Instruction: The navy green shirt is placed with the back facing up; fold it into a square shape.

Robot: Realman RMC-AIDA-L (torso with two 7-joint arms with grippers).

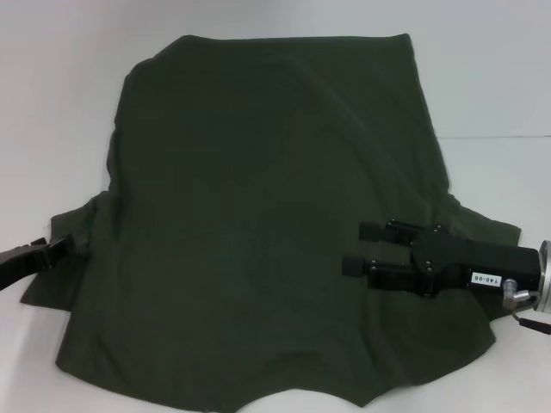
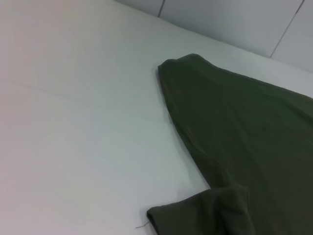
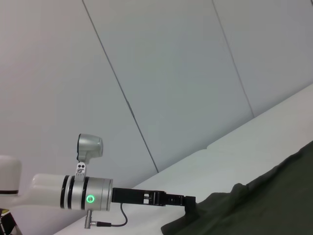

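The navy green shirt (image 1: 258, 224) lies spread flat on the white table (image 1: 52, 86), a broad sheet of soft matte fabric with no print. Its far edge is straight, its sides slope outward toward the near shoulders, and the near edge runs in shallow scallops.

The right gripper (image 1: 359, 249) hangs over the shirt's right side, its black boxy body reaching inward from the silver wrist. Its jaws stand apart — two black fingers (image 1: 374, 231) with dark cloth showing in the gap between them, nothing held. The bulk of the shirt lies ahead of these jaws and to both sides; the right sleeve spreads behind them, under the gripper body.

The left gripper (image 1: 53, 250) sits at the shirt's left sleeve, its black tip meeting the sleeve edge. Whether its jaws are wide or closed on cloth I cannot tell. From the right wrist view, that same gripper (image 3: 186, 200) reaches the rumpled sleeve fabric — its slim black body extending from a white and silver arm with a green light.

In the left wrist view the shirt (image 2: 244, 137) shows a rounded corner and a folded-over edge on the smooth table (image 2: 73, 122).
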